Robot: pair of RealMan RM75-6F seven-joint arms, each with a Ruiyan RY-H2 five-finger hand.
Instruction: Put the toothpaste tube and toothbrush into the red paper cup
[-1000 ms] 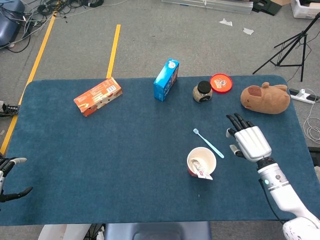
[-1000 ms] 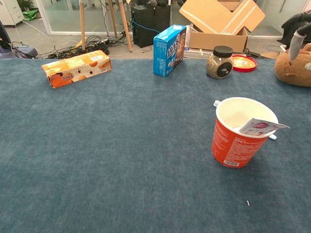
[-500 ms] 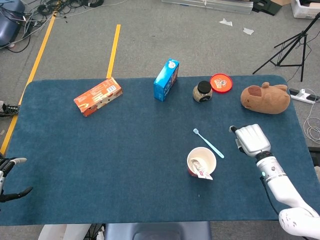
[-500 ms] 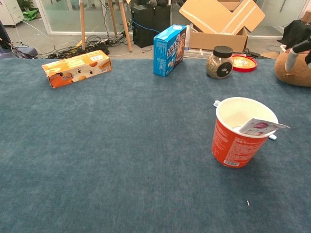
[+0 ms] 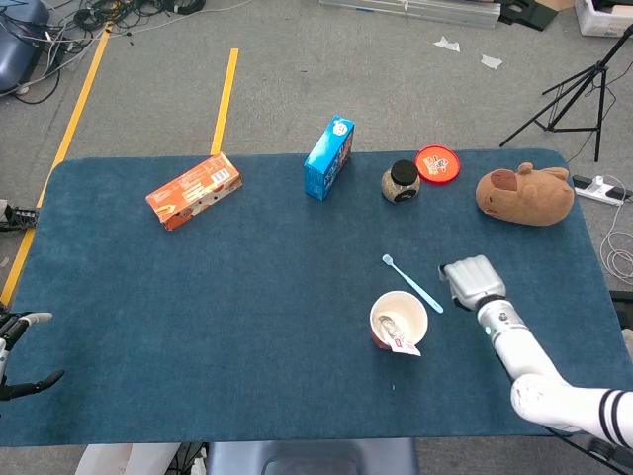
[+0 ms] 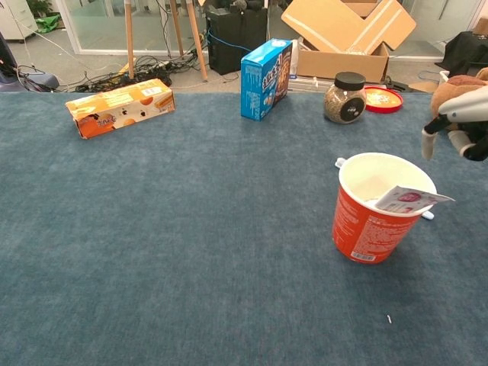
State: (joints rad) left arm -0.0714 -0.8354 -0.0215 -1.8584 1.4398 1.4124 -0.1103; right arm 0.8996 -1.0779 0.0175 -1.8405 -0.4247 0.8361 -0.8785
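Note:
The red paper cup (image 5: 399, 319) (image 6: 377, 210) stands upright right of the table's middle. The toothpaste tube (image 5: 401, 341) (image 6: 412, 200) sits in it, its flat end poking over the rim. A light blue toothbrush (image 5: 412, 282) lies flat on the cloth just behind the cup; in the chest view only its two ends show. My right hand (image 5: 472, 281) (image 6: 457, 126) hovers just right of the brush's handle end, fingers pointing down and apart, holding nothing. At the near left edge, my left hand (image 5: 15, 356) hovers with fingers spread and empty.
Along the far side stand an orange box (image 5: 194, 190) (image 6: 120, 107), a blue box (image 5: 328, 157) (image 6: 266, 78), a dark-lidded jar (image 5: 400, 182) (image 6: 345, 97), a red lid (image 5: 437, 163) and a brown plush animal (image 5: 524, 194). The blue tablecloth (image 5: 247, 297) covers the table.
My right hand has moved left toward the toothbrush handle and tipped its fingers downward. The cup, tube, brush and left hand have stayed put.

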